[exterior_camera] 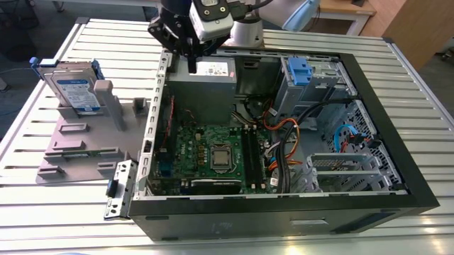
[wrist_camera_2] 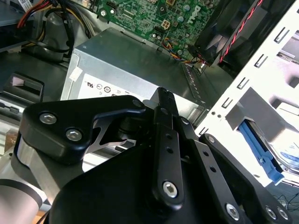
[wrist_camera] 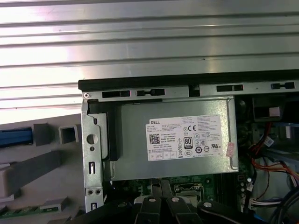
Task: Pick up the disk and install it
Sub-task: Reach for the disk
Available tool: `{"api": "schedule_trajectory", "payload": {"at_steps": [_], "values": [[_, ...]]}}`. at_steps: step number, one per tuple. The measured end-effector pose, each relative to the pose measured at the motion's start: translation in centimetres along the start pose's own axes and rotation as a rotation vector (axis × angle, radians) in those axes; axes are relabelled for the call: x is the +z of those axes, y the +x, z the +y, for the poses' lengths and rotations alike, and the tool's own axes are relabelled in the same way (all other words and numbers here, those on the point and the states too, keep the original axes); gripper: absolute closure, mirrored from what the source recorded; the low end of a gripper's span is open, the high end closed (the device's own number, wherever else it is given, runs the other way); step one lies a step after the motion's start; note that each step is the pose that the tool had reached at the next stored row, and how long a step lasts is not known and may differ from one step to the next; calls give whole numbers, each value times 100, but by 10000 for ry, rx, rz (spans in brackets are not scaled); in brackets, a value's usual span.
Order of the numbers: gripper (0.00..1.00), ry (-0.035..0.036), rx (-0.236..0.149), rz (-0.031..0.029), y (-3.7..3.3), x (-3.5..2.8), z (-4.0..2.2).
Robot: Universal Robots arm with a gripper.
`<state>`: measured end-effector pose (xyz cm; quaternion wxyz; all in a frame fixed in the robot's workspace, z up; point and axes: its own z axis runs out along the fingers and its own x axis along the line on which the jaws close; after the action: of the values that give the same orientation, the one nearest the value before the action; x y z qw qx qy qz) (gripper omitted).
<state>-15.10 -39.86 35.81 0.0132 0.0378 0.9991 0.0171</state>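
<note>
Table (exterior_camera: pixel 57 212): ribbed metal slats, spanning the exterior view and carrying everything else.
Case (exterior_camera: pixel 284 212): black tower on its side, open face up, taking the centre and right of the exterior view; its dark rim (wrist_camera: pixel 140 84) also runs across the first wrist view.
Fixture (exterior_camera: pixel 78 154): grey block with slots and posts, at the left of the exterior view, just beside the case.
Motherboard (exterior_camera: pixel 212 154): green, flat on the case floor, lower centre of the exterior view.
Power supply (exterior_camera: pixel 206 87): grey box in the case's upper-left corner in the exterior view; its white label faces up in both wrist views (wrist_camera: pixel 173 140) (wrist_camera_2: pixel 135 65).
Gripper (exterior_camera: pixel 191 69): black, at the top centre of the exterior view, pointing down and hanging just over the power supply's top edge; it also shows in both wrist views (wrist_camera_2: pixel 163 95) (wrist_camera: pixel 161 183).
Fingers: pressed together with nothing between them.
Disk (exterior_camera: pixel 76 87): silver with a white-and-blue label, in a blue frame, standing upright and leaning a little in the fixture at the upper left of the exterior view, outside the case and well apart from the gripper; its blue frame (wrist_camera_2: pixel 259 151) shows past the case wall in the second wrist view.
Bay clip (exterior_camera: pixel 298 71): blue, in the drive cage at the case's upper right in the exterior view.
</note>
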Motion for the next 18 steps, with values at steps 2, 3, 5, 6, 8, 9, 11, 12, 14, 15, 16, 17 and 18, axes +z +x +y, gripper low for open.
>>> {"api": "schedule_trajectory", "payload": {"at_steps": [2, 3, 5, 6, 8, 9, 11, 12, 14, 15, 16, 17, 18], "values": [[89, -1, 0, -1, 3, 6, 0], [89, 0, 0, 0, 5, 9, -1], [89, 2, -1, -1, 7, 14, -1], [89, 3, -1, 0, 8, 17, -1], [89, 3, 0, 0, 11, 21, -2], [89, 2, 1, -1, 16, 23, -2], [89, 1, 1, -1, 27, 28, -3], [89, 2, 0, -1, 33, 30, -4], [89, 1, 0, -2, 47, 34, -5], [89, 1, -1, -2, 53, 34, -5], [89, 2, 0, -1, 58, 34, -5], [89, 3, 0, -1, 65, 34, -6], [89, 4, -1, -2, 74, 33, -7]]}}
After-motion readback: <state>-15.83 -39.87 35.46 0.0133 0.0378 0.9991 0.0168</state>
